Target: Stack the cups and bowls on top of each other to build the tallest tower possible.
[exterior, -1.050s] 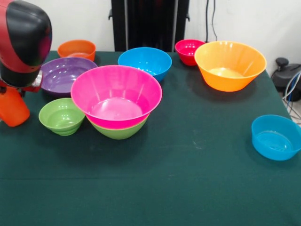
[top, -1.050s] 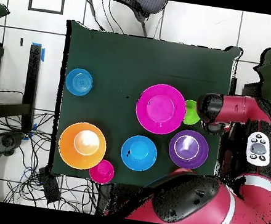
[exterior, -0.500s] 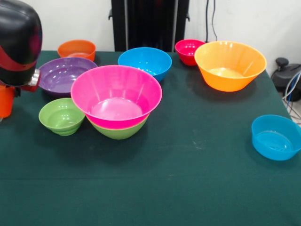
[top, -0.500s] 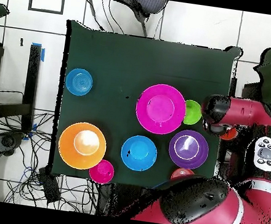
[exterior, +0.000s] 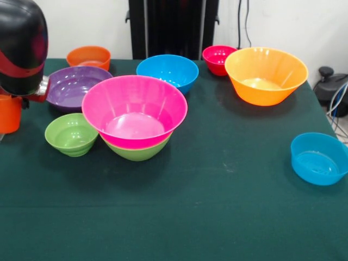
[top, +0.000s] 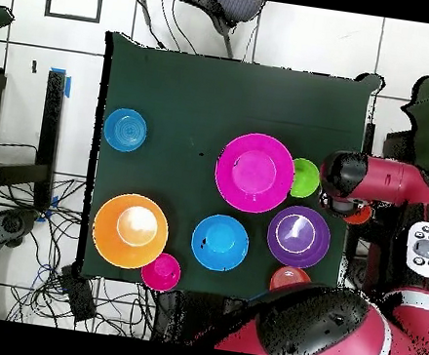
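Front view: tower (exterior: 136, 122) stands two bowls high, pink nested in green; seven bowls lie loose around it. Gripper (exterior: 10, 100) apparently carries the orange cup (exterior: 9, 114); grip unclear.

A bulky robot arm (exterior: 20, 46) with glossy black rounded casing crossed by a curved red band; seen from overhead, its links (top: 381, 179) are deep red with black joints.
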Robot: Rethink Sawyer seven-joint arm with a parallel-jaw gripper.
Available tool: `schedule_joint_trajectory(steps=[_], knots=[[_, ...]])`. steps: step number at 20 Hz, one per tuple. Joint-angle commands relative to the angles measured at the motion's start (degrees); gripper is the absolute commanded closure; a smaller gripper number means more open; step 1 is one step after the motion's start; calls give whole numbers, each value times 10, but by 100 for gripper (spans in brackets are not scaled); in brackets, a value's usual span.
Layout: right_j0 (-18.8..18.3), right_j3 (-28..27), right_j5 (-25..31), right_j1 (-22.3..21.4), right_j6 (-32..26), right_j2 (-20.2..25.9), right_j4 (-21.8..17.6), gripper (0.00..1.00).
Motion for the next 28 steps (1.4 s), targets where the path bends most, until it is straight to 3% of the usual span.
schedule_joint_trajectory(steps=[1,14,20,28], knots=[[21,39,-3,-35,-92,40,15,100],[53,51,1,-101,-130,42,-1,100],[71,35,58,-115,-122,48,25,100],[104,2,156,-118,-68,42,73,100]])
